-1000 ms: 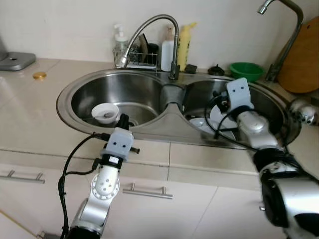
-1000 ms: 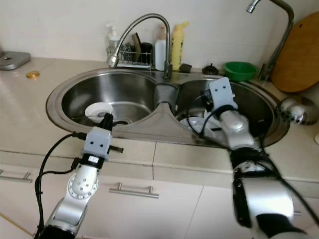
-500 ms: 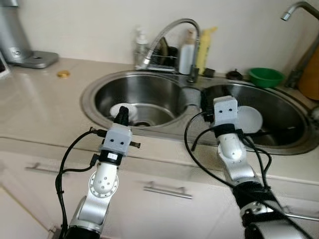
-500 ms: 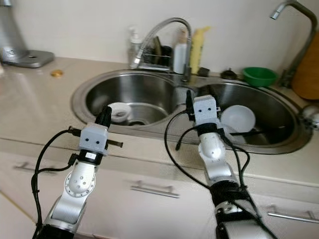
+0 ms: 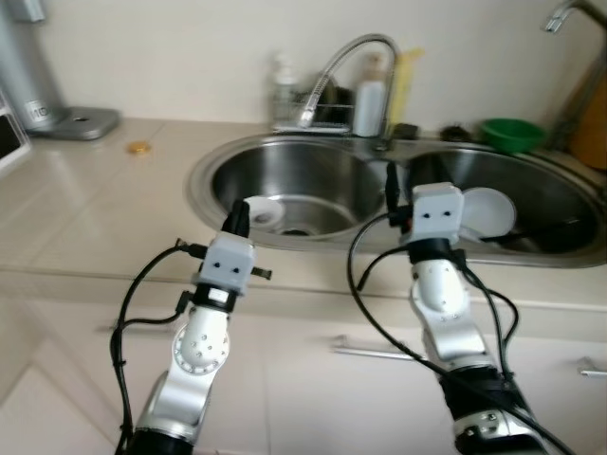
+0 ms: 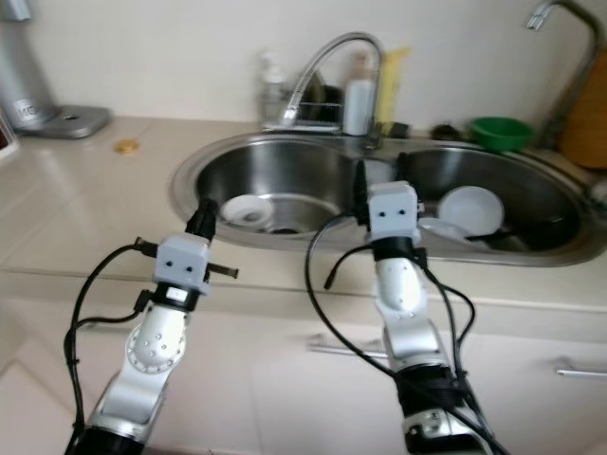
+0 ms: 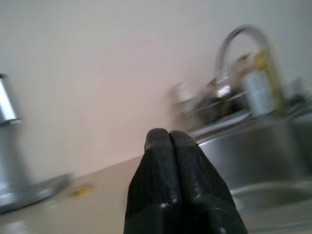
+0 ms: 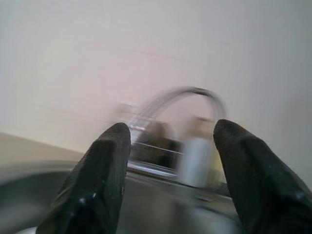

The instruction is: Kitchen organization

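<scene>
Silver jointed arms, pale grey wrist boxes, looping black cables; left claw [image 7: 169, 134], right claw [image 8: 170, 141]: black textured fingers.

A small white bowl [image 5: 265, 210] sits upright in the left sink basin [image 5: 285, 171]; a white plate [image 5: 488, 212] leans tilted in the right basin [image 5: 560, 190]

Gold coin-like disc [image 5: 139, 148] on counter; silver appliance base [image 5: 71, 121] behind; cabinet handle [image 5: 375, 353] below.
</scene>
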{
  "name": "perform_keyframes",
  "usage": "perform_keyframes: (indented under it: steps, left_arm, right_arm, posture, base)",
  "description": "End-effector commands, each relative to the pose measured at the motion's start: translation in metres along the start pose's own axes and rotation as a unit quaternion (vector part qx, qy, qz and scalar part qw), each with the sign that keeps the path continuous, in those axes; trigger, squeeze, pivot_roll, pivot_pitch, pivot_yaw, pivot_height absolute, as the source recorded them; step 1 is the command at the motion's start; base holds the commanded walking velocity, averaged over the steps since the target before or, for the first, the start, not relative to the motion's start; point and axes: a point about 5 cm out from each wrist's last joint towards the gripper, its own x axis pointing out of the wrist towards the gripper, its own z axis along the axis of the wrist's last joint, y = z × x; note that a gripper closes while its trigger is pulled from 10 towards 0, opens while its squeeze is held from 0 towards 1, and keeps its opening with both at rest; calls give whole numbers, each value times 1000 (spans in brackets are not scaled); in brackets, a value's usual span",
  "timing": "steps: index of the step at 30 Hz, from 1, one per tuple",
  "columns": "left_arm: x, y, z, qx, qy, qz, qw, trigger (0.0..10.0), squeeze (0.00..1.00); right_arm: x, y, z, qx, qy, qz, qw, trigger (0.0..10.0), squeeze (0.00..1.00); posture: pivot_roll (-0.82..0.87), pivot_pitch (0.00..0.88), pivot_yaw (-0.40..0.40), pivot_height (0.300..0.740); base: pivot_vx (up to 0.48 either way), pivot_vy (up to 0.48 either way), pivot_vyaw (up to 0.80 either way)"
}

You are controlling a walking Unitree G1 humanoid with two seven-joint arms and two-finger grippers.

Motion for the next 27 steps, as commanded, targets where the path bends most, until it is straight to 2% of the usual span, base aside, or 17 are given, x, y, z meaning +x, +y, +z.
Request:
perform_keyframes:
  steps: [1,7,14,23,27]
  left_arm:
    - [4,-6,5,-8,-10,-7,1000,10000,0]
    - [3,-7,5,-8,-8,-6,1000,10000,0]
    - [2,-9,5,-3,-16,-8,1000,10000,0]
    - [1,-11,4,4,-12,-15,1000,10000,0]
    - [0,-11,4,6,-12,-17,1000,10000,0]
  right_arm:
    - [0,-13,1,-15,-2,-14,1000,10000,0]
    - [-3,-11,3,-12,5,-12,1000,10000,0]
    - [-9,-5,1,1,20,-7,1000,10000,0]
    - [-13,-4,2,7,27,-12,1000,10000,0]
    - [-14,-4,4,-8,17,-9,1000,10000,0]
  posture:
    - [-21,0,-19,740]
    - [-24,0,-21,740]
    - [-29,0,-21,740]
    - [-30,0,-18,740]
    - [-31,0,-16,740]
  base:
    - [0,472,0]
    - [0,450,0]
    - [0,0,0]
    - [0,0,-774]
    - [0,0,-800]
